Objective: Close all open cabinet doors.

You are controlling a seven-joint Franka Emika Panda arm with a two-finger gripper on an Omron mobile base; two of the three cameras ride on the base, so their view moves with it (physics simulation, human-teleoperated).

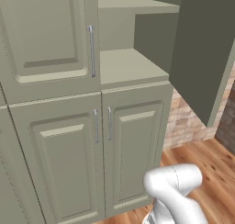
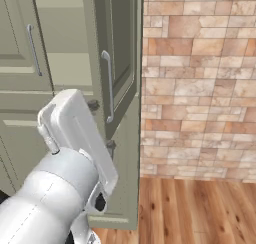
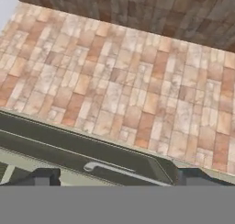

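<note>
So, one upper door hanging wide open, gripper spread wide right by it

Okay, quick rundown. The gripper (image 3: 114,178) has its jaws spread as wide as they go and nothing between them. In the hand view the two dark fingertips (image 3: 43,176) poke up at the bottom, well apart from each other, and the open cabinet door (image 3: 92,156) runs across just beyond them, seen nearly edge-on, with its silver bar handle (image 3: 121,170) lying between the two tips. Can't tell if anything is actually touching; it looks close but apart.

Past the door from the gripper's side is the brick wall (image 3: 124,94), tan and reddish blocks.

From the right base view, the arm (image 2: 60,188) comes up from the lower left, and the open door is just past its flat white link, swung out toward the camera. From the left base view the same door sticks out to the right of the bare shelves (image 1: 131,67), with the arm's elbow low down below it.

On the far side of the shelves from the open door, the closed upper door (image 1: 46,39) sits flush, handle vertical. Below both are the lower doors (image 1: 96,159), shut, and the wooden floor (image 1: 206,163) beside the arm.
</note>
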